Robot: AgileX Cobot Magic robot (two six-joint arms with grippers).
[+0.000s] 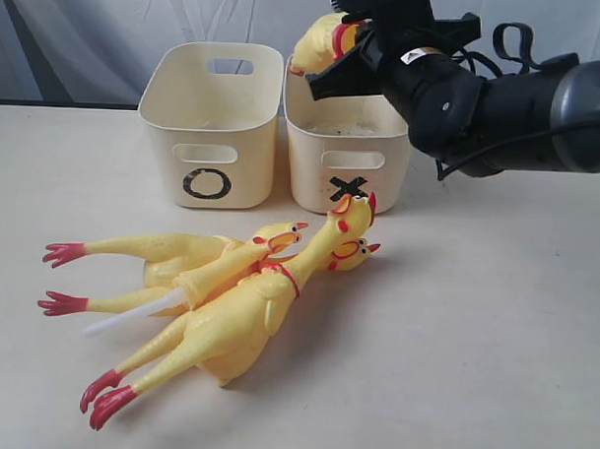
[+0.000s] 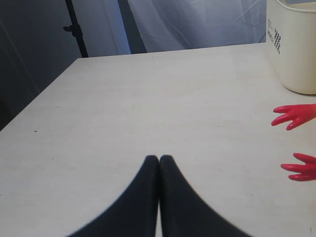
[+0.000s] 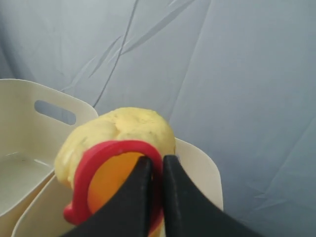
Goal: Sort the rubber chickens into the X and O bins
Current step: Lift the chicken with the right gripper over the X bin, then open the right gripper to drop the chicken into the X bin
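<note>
My right gripper is shut on the red rim of the round headless chicken body, holding it in the air over the back of the X bin. The O bin stands to its left. Two long whole chickens lie crossed on the table in front of the bins, with the head-and-neck on a white stick lying across them. My left gripper is shut on nothing above bare table; two red chicken feet show at the edge of its view.
A grey cloth backdrop hangs behind the table. The O bin's side wall shows in the left wrist view. The table's left edge runs beside a dark stand.
</note>
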